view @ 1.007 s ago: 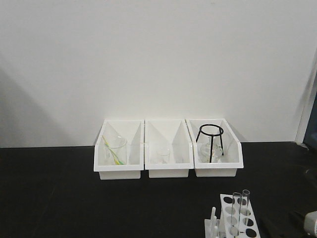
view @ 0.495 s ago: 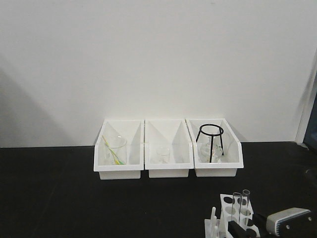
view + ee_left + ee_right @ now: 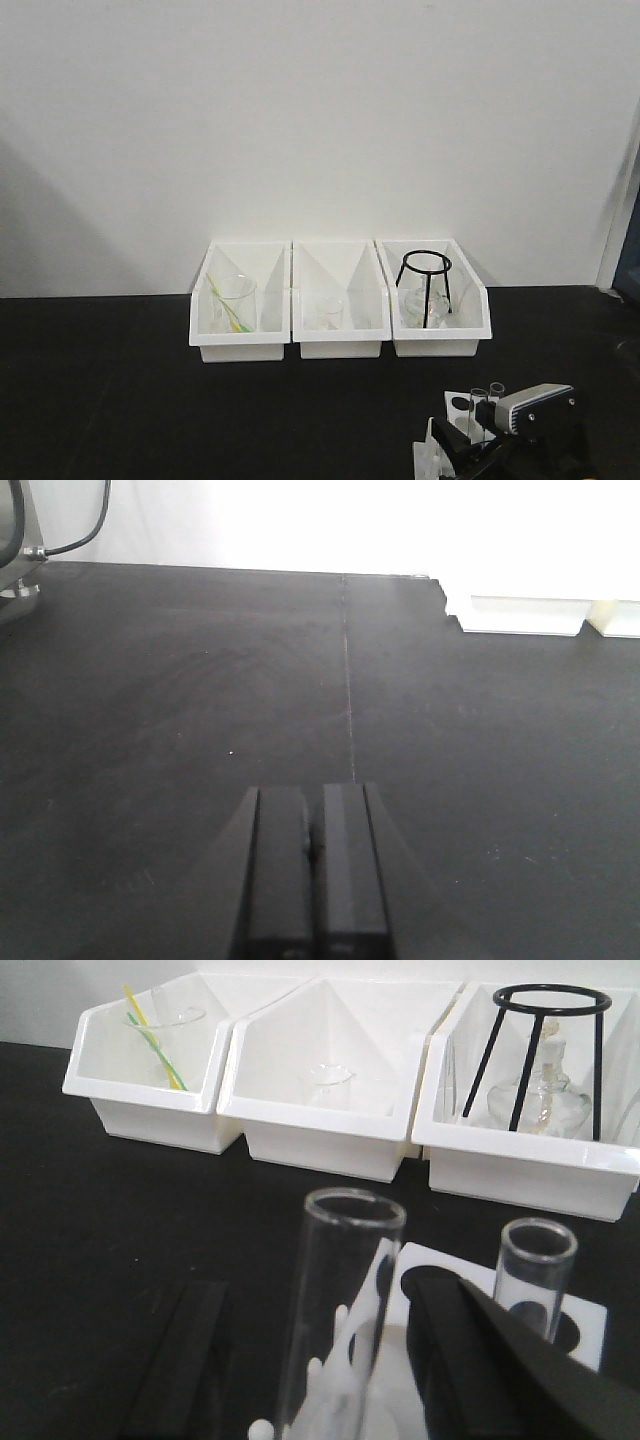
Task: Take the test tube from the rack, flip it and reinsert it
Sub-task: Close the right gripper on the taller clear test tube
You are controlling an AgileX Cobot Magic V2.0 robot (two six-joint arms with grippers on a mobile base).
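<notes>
Right gripper [image 3: 322, 1295] sits low at the rack [image 3: 583, 1322], jaws spread wide, and the test tube [image 3: 338, 1330] stands upright in the rack right between them, nearer the picture-right jaw, gripped by neither. The second tube [image 3: 537, 1272] stands just beyond that jaw. Left gripper [image 3: 313, 798] hangs over the bare black surface [image 3: 180, 680], well apart, jaws pressed tight together

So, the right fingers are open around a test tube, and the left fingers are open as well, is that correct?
Not quite: the left wrist view shows the left fingers shut, pressed together. The right fingers do stand open either side of the test tube.
</notes>
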